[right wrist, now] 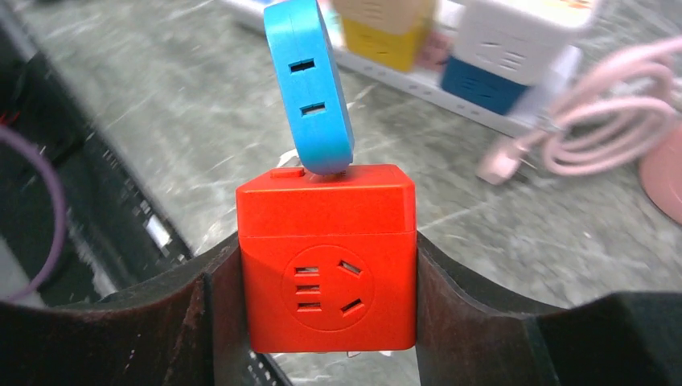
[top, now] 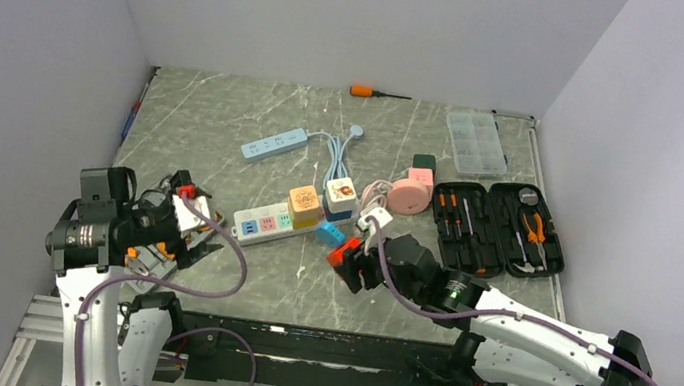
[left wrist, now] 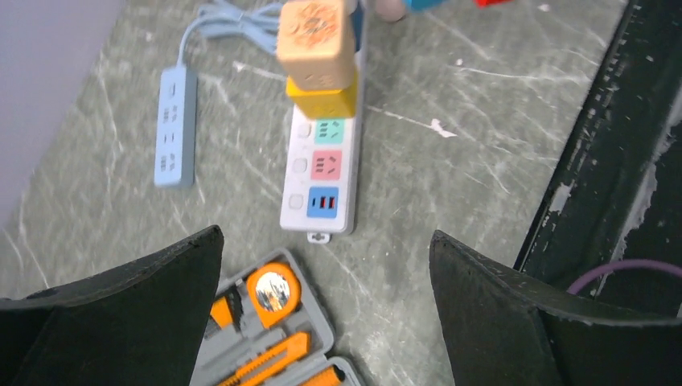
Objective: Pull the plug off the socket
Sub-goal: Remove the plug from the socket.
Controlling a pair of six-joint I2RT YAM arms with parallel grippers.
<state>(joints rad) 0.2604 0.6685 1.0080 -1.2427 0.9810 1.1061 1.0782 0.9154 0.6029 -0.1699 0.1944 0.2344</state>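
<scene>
Near socket [top: 257, 227], right tool [top: 348, 263] clamped on red plug [right wrist: 328, 273]; left tool [left wrist: 326, 241] spread wide apart.

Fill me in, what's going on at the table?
The right gripper is clamped on a red cube plug, held clear of the white socket strip. A blue adapter sticks up from the cube's top edge. An orange-and-yellow cube stack and a white-and-blue cube sit plugged into the strip. The left gripper hangs open near the strip's other end, holding nothing.
</scene>
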